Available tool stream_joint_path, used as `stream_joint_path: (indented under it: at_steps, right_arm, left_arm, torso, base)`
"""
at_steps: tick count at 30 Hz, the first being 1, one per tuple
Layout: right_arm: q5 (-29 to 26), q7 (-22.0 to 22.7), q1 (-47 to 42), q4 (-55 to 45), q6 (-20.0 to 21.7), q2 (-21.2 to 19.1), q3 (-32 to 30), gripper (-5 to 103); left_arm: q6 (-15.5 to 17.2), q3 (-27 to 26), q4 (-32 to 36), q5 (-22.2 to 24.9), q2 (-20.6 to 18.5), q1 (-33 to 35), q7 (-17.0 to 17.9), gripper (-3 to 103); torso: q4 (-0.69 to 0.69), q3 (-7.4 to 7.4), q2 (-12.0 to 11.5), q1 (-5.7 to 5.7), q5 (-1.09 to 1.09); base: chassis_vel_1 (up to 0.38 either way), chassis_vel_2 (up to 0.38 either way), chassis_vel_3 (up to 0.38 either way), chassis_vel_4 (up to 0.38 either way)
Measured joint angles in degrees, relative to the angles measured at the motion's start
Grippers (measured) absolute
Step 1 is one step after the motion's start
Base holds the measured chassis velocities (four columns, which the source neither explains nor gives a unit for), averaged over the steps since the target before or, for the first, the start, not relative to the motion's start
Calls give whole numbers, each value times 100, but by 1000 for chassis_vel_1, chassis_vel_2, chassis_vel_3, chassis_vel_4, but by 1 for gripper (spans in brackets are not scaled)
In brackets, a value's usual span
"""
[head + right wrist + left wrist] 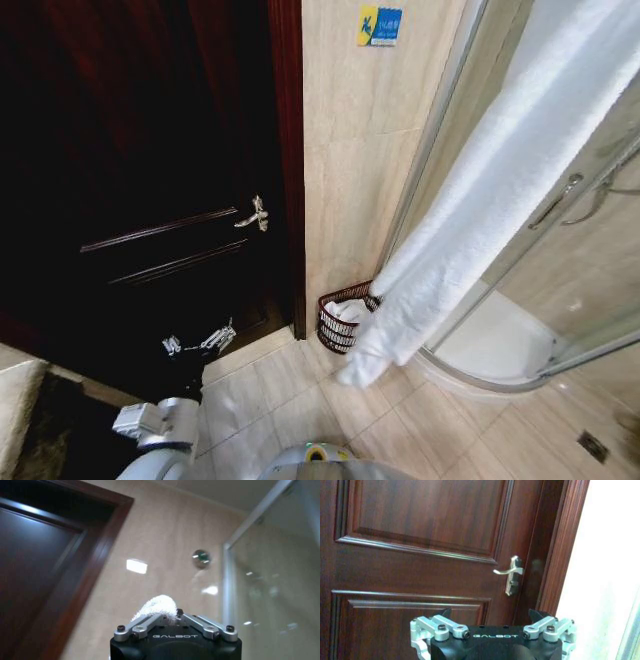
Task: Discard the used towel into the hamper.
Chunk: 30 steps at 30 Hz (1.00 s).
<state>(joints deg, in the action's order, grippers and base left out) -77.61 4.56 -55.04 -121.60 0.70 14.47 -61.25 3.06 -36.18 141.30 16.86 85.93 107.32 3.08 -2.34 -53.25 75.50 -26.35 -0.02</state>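
The used towel [480, 200], long and white, hangs slanting from the upper right down to the floor tiles. Its lower end droops just beside the hamper [340, 318], a dark reddish-brown wire basket standing against the wall with some white cloth inside. In the right wrist view my right gripper [172, 618] is shut on a tuft of the towel [156, 607], held high and facing the wall. My left gripper [200, 340] stays low in front of the dark door, and the left wrist view shows this left gripper [492, 617] open with nothing in it.
A dark wooden door with a metal handle [255, 213] fills the left side. The curved glass shower enclosure [560, 210] and its white tray [500, 345] stand right of the hamper. A floor drain [592, 445] lies at bottom right, a dark marble counter at far left.
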Motion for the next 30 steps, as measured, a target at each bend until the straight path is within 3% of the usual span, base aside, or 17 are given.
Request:
stream_joint_path:
  at_steps: [7, 15, 22, 26, 30]
  right_arm:
    - [-98, 33, 122, 101, 56, -96, 125, 1]
    - [-225, -306, 121, 842, -117, -296, 274, 1]
    - [-525, -368, -129, 1445, -249, -1038, 304, 1]
    - [-799, -482, -305, 1905, -502, -1777, 232, 1]
    - [-996, -466, -354, 1926, -532, -2079, 140, 1]
  left_arm:
    - [0, 0, 0, 0, 0, 0, 0, 100]
    - [0, 0, 0, 0, 0, 0, 0, 100]
    - [0, 0, 0, 0, 0, 0, 0, 100]
    - [0, 0, 0, 0, 0, 0, 0, 100]
    - [0, 0, 0, 0, 0, 0, 0, 100]
  torso:
    - [0, 0, 0, 0, 2]
    - [0, 0, 0, 0, 4]
    - [0, 0, 0, 0, 3]
    - [0, 0, 0, 0, 1]
    - [0, 0, 0, 0, 0]
  base:
    - [0, 0, 0, 0]
    - [0, 0, 0, 0]
    - [0, 0, 0, 0]
    - [0, 0, 0, 0]
    - [0, 0, 0, 0]
